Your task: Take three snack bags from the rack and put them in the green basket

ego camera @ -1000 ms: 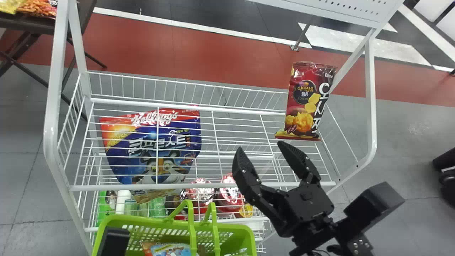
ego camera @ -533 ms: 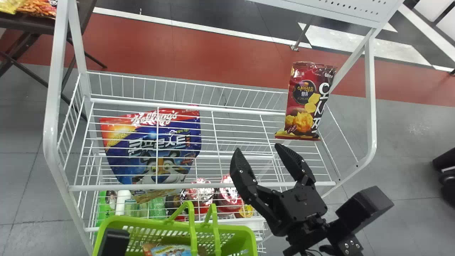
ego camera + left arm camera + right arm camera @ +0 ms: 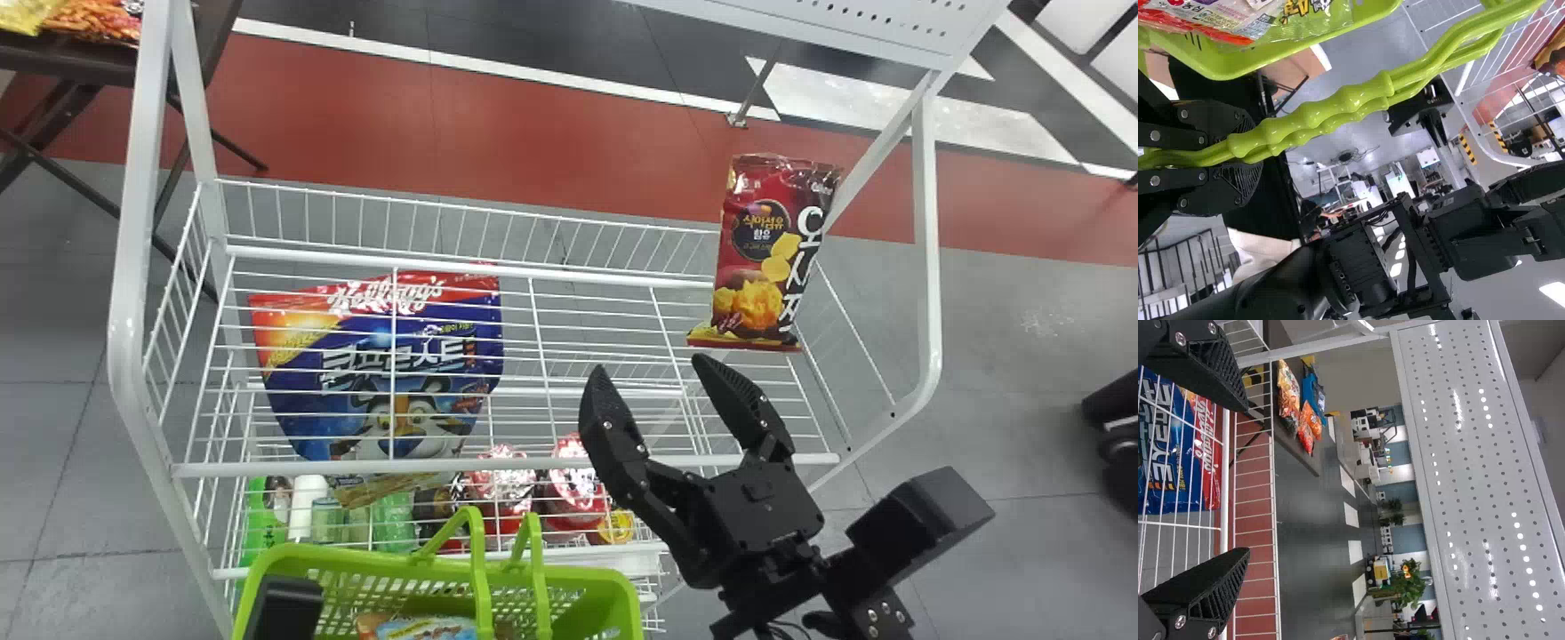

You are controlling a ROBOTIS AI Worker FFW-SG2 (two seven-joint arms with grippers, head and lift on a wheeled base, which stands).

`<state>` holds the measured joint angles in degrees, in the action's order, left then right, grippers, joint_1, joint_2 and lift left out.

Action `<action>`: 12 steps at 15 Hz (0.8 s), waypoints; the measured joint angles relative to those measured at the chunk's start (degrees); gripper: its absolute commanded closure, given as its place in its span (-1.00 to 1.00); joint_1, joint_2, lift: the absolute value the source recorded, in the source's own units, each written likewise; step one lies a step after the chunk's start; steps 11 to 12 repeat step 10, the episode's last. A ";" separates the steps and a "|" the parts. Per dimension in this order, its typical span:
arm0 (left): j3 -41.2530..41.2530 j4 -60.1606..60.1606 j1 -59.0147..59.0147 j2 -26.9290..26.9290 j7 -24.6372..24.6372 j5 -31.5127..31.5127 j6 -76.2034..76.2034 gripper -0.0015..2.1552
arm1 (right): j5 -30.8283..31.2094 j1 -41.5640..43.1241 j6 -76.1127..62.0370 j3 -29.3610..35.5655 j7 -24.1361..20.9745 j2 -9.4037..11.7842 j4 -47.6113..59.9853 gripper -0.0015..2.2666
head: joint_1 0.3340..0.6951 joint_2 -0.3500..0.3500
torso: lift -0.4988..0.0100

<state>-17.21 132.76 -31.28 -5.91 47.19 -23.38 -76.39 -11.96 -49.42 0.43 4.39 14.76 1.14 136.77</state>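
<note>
Beyond the tips of the right fingers (image 3: 613, 418), the red snack bag (image 3: 751, 258) reads "식이섬유 함유" in its dark circle, with large white "오사쯔" running down its right side. To the left of those fingers, the blue and red cereal bag (image 3: 382, 373) reads "Kellogg's" in white on its red top band, and "콘푸로스트" in big letters across the blue below; rack wires cross both words. Near the left fingers (image 3: 1235, 123), a pack (image 3: 1298, 20) in the green basket (image 3: 1371, 17) bears black Korean lettering on yellow-green, cut off and too partial to read; the small print beside it is illegible.
</note>
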 measured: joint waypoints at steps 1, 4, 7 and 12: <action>-0.01 0.02 0.00 0.00 0.00 0.00 0.02 0.97 | 0.00 -0.06 -0.24 0.00 0.00 0.00 0.00 -0.95 | 1.00 -1.00 | 0.94; -0.01 0.04 -0.01 0.00 0.05 0.00 0.03 0.97 | 0.00 -0.22 -0.95 0.08 0.00 0.00 -0.01 -0.95 | 1.00 -1.00 | 0.94; -0.02 0.04 0.00 0.01 0.00 0.00 -0.03 0.97 | 0.00 -0.32 -1.26 0.11 0.11 0.00 -0.01 -0.95 | 1.00 -1.00 | 0.94; -0.02 0.04 0.00 0.02 0.00 0.00 -0.03 0.97 | 0.00 -0.42 -1.93 0.17 0.09 0.00 -0.01 -0.95 | 1.00 -1.00 | 0.94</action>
